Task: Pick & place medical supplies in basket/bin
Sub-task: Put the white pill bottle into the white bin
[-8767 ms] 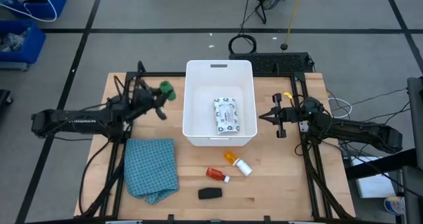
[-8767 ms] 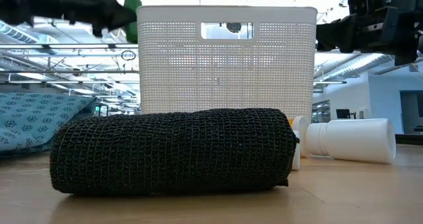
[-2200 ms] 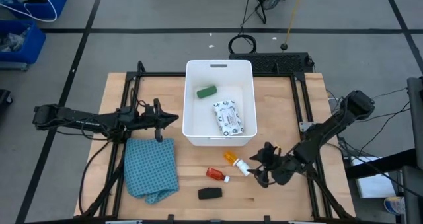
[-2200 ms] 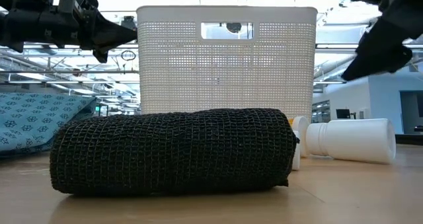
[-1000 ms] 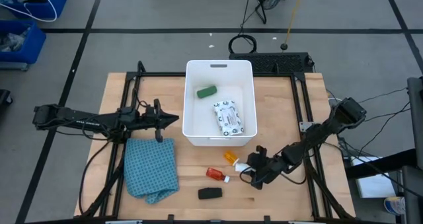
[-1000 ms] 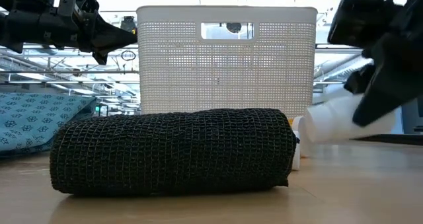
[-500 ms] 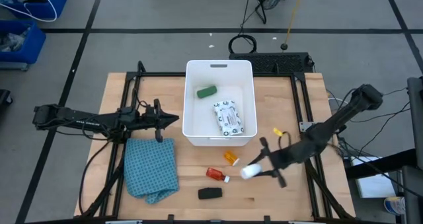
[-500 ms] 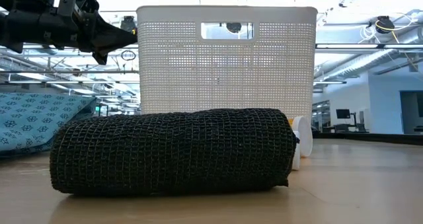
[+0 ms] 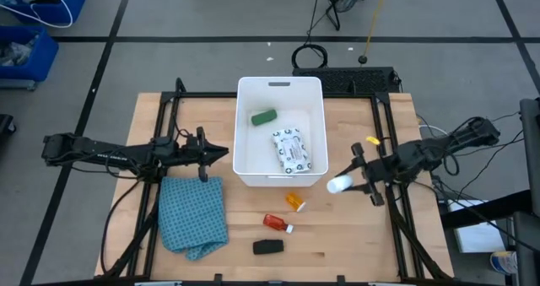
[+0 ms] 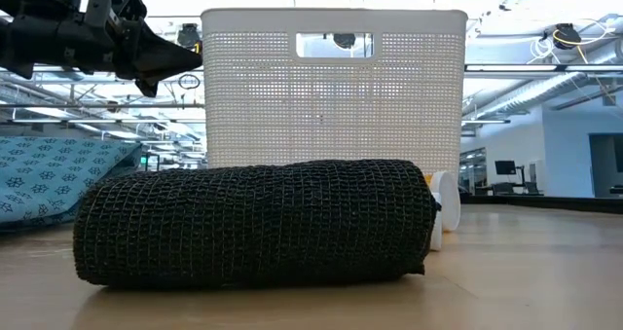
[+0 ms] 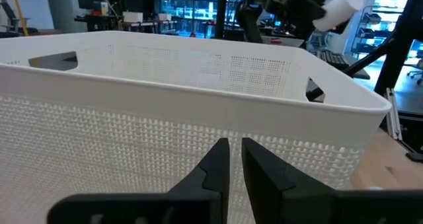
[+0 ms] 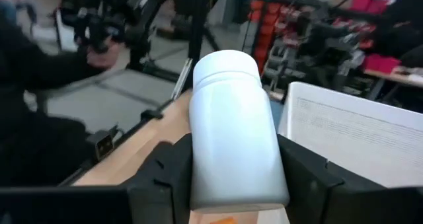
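Note:
The white tub [image 9: 314, 96] stands mid-table with the green oblong piece [image 9: 264, 116] and the flat white printed packet [image 9: 288, 148] lying in it. My right gripper [image 9: 353, 183] hovers off the tub's near right corner, shut on a white bottle [image 9: 339, 185]. A small orange piece [image 9: 294, 202], the red-and-white tube [image 9: 277, 223] and the black oblong piece [image 9: 268, 247] lie on the table near the front. My left gripper [image 9: 223, 152] is shut and waits level, just left of the tub wall [image 11: 198, 118]. My right gripper pinches the white bottle [image 12: 228, 118] between its two fingers [image 12: 165, 174], which sit on either side of its rear end [image 12: 231, 191]. The bottle lies along the fingers, and its rounded free end [image 12: 225, 65] points toward the table's left. It is lifted clear of the table.
A blue checked cloth [image 9: 194, 214] lies crumpled at the near left. The black roll [image 10: 253, 223] fills the front of the low view, with the tub [image 10: 331, 87] behind it. Black frame rails run along both table sides. A person shows in the room in the right wrist view.
My right gripper, shut on the white bottle, has risen from the table near the front edge and swung toward the far edge and right. It now stands by the tub's near right corner. The bottle has been lifted clear. The orange piece stayed on the table.

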Motion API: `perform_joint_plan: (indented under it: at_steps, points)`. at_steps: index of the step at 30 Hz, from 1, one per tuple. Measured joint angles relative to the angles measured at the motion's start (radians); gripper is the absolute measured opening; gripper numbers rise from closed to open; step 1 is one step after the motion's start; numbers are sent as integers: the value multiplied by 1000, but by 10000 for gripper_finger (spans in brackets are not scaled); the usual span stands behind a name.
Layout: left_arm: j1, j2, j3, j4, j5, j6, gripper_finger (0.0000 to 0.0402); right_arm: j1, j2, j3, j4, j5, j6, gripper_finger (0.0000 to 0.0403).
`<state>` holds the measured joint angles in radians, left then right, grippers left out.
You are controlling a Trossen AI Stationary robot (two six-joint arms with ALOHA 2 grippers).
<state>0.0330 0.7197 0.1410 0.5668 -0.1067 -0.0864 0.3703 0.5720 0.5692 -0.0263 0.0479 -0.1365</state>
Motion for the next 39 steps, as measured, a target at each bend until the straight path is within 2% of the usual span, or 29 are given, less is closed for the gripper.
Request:
perform_joint_plan:
  at_steps: [5, 10, 16, 20, 22, 26, 32, 36, 39]
  points:
    - [0, 0, 0, -9, 0, 0, 47, -11, -162, -158, 107, 16, 20, 160]
    - [0, 0, 0, -18, 0, 0, 47, -11, -277, -263, 158, 165, 20, 160]
    - [0, 0, 0, -18, -7, 0, 47, -12, -336, -324, 158, 213, 27, 160]
    - [0, 0, 0, -18, -26, 0, 47, -12, -339, -340, 155, 225, 48, 160]
    - [0, 0, 0, -18, -30, 0, 47, -12, -327, -333, 173, 265, 55, 161]
    - [0, 0, 0, -18, -35, 0, 47, -32, -283, -256, 177, 291, 20, 160]
    - [0, 0, 0, -17, -63, 13, 47, -119, -127, -21, 130, 291, -49, 159]
    - [0, 0, 0, -17, -98, 13, 47, -226, 46, 196, -54, 289, -63, 159]
    - [0, 0, 0, -17, -104, 13, 47, -333, 200, 372, -252, 226, -63, 159]
